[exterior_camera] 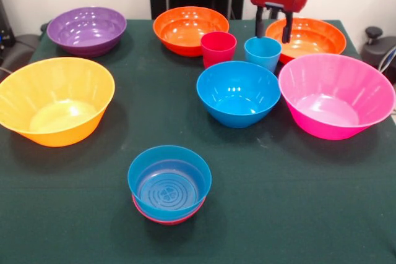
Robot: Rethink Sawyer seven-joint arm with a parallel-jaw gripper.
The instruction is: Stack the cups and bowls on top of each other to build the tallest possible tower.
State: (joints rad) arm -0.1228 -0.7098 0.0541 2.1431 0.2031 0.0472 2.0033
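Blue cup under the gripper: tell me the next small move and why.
Probably lower the gripper straight down a little and close on the light blue cup. Its fingers are spread, the left one above the cup's far rim and the right one past the cup, and nothing is held. The cup stands upright beside the red cup, and the small blue bowl nested in the small red bowl waits as a base.

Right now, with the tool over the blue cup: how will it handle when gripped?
The blue cup looks like thin, smooth plastic, so probably light and a bit slippery. It is taller than its base, so a sideways nudge may tip it. The tool hangs off to its right; a wall pinch seems feasible.
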